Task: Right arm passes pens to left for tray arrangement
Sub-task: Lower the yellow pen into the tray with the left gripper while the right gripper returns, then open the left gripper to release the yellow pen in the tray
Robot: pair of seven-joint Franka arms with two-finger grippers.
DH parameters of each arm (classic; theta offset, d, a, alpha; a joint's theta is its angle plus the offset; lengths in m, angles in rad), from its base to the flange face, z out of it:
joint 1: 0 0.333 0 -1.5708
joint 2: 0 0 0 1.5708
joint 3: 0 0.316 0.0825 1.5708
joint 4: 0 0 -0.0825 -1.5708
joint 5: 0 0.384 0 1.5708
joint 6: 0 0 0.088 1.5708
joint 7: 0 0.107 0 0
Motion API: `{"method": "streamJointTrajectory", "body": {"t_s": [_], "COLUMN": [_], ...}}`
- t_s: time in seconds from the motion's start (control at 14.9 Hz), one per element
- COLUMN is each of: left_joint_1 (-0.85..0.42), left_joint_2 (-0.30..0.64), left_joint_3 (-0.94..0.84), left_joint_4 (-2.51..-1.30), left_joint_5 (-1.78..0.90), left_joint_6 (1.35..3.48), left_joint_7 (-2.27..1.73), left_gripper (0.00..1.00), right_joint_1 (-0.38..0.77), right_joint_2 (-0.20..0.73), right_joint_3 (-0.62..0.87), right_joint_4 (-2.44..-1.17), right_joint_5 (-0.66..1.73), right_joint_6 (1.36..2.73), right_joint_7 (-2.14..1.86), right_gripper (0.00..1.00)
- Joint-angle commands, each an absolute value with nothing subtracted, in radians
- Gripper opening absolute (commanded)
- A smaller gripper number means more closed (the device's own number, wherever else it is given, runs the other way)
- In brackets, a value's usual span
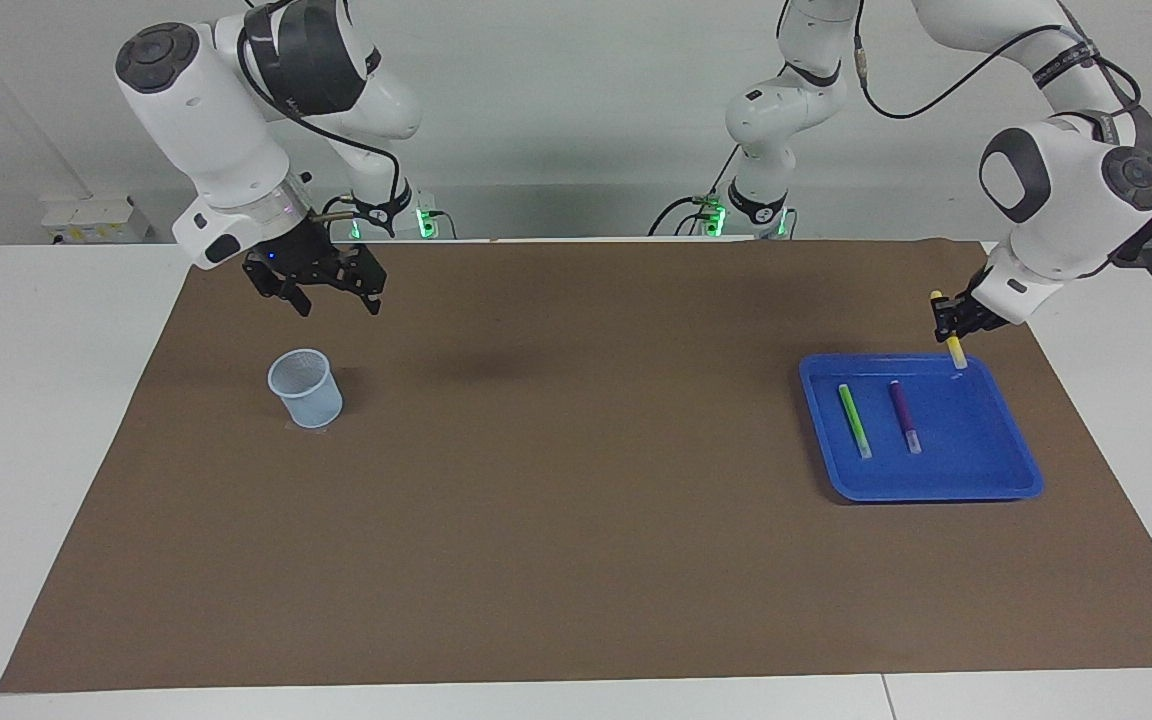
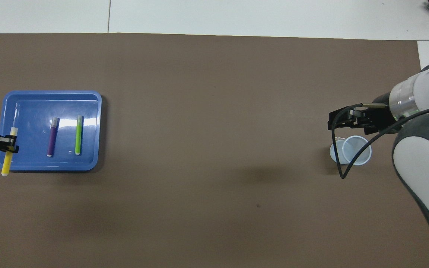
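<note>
Holding slim yellow marker pen [image 1: 955,349] in left gripper [image 1: 950,322] over shallow blue plastic tray [image 1: 976,478] rim, green pen [image 1: 854,420] and purple pen [image 1: 904,414] lying inside, right gripper [image 1: 334,296] jaws apart above translucent pale-blue cup [image 1: 307,388].

The tray [image 2: 91,130] under the left gripper [image 1: 951,322] looks like glossy blue plastic with bright reflections. The brown mat [image 1: 576,550] is matt and smooth. The cup [image 1: 306,388] below the right gripper [image 1: 334,297] is translucent plastic.
</note>
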State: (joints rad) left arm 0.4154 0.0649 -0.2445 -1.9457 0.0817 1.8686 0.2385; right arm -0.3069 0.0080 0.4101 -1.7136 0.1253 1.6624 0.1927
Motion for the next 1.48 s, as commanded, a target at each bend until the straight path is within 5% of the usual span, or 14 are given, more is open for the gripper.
{"method": "streamJointTrajectory", "body": {"t_s": [0.0, 0.6, 1.41], "left_joint_1": [0.431, 0.463, 0.469], "left_joint_2": [0.101, 0.264, 0.345], "left_joint_3": [-0.255, -0.253, -0.239], "left_joint_4": [-1.965, -1.965, -2.026], "left_joint_5": [0.107, 0.143, 0.178], "left_joint_6": [1.946, 2.157, 2.358], "left_joint_7": [0.250, 0.239, 0.233], "left_gripper": [0.00, 0.00, 0.00], "right_joint_1": [-0.316, -0.316, -0.284], "right_joint_2": [-0.002, -0.014, -0.023], "right_joint_3": [0.414, 0.414, 0.420], "right_joint_4": [-1.706, -1.727, -1.666], "right_joint_5": [0.097, 0.106, 0.115], "right_joint_6": [1.615, 1.624, 1.551], "right_joint_7": [0.179, 0.179, 0.150], "right_gripper": [1.00, 1.00, 1.00]}}
